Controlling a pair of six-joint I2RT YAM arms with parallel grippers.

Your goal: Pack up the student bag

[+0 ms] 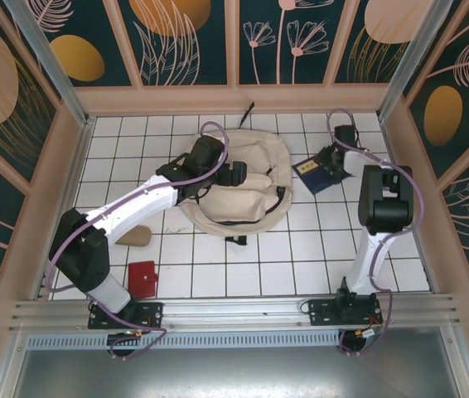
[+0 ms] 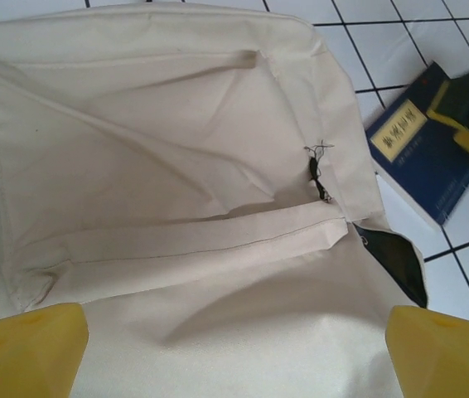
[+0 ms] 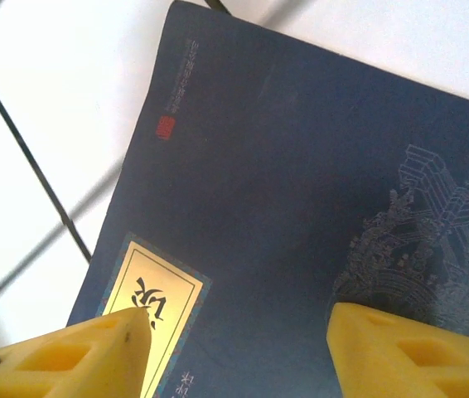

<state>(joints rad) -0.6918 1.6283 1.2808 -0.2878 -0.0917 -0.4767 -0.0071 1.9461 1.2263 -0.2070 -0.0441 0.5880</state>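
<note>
The student bag [image 1: 247, 195], a cream fabric backpack with black straps, lies flat in the middle of the tiled table. My left gripper [image 1: 236, 175] hovers over it, open wide. In the left wrist view its yellow fingertips [image 2: 27, 348] straddle plain bag fabric [image 2: 176, 166], with nothing between them. A dark gap [image 2: 396, 261] shows at the bag's right edge. A navy book with a yellow label [image 1: 311, 177] lies just right of the bag. My right gripper [image 1: 331, 162] is open directly above the book's cover [image 3: 301, 166], and its fingers [image 3: 408, 352] stand apart over it.
A small red flat item [image 1: 142, 278] and a tan flat piece [image 1: 135, 238] lie at the near left of the table. Wooden walls enclose the table on three sides. The navy book [image 2: 421, 153] also appears in the left wrist view.
</note>
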